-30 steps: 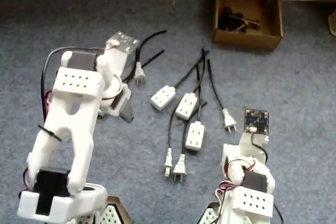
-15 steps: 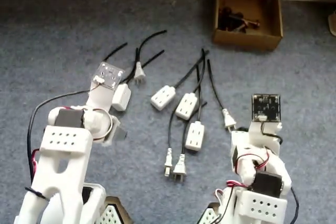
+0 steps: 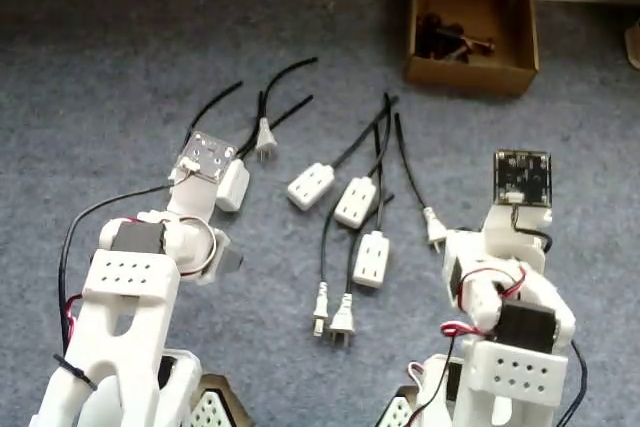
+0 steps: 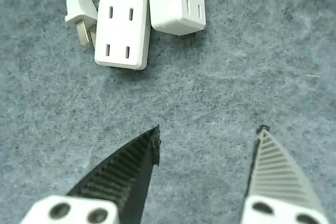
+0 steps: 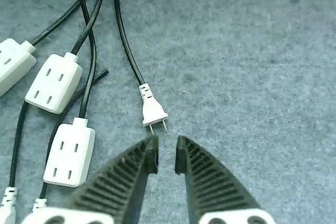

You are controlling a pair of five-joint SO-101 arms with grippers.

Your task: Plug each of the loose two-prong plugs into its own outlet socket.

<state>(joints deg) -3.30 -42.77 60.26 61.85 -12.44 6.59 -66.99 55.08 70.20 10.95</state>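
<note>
Two white arms stand at the near edge of a grey carpeted worktop, where five loose two-prong plugs and five outlet sockets lie scattered, none of them joined. Closest in, toward the middle of the near edge, a plug and a second plug lie side by side, black cords trailing away. On the right side the right gripper hovers with its fingers drawn almost together, a slim gap between them and nothing held. The third plug lies flat just beyond the tips, prongs pointing back at them. On the left side the left gripper hangs with fingers spread wide and empty above bare carpet. Two left sockets lie side by side a little beyond it, with the fourth plug just beside those sockets. Three more sockets fan out mid-worktop, each a small white block with slotted faces on a short black cord. A cardboard box sits toward the far right corner. The plugs look light and rigid: small moulded white bodies with thin metal prongs on stiff cord stubs. The flat sides of the body, behind the prongs, seem the best place to pinch. The sockets appear just as light and would probably slide on the carpet unless braced.
</note>
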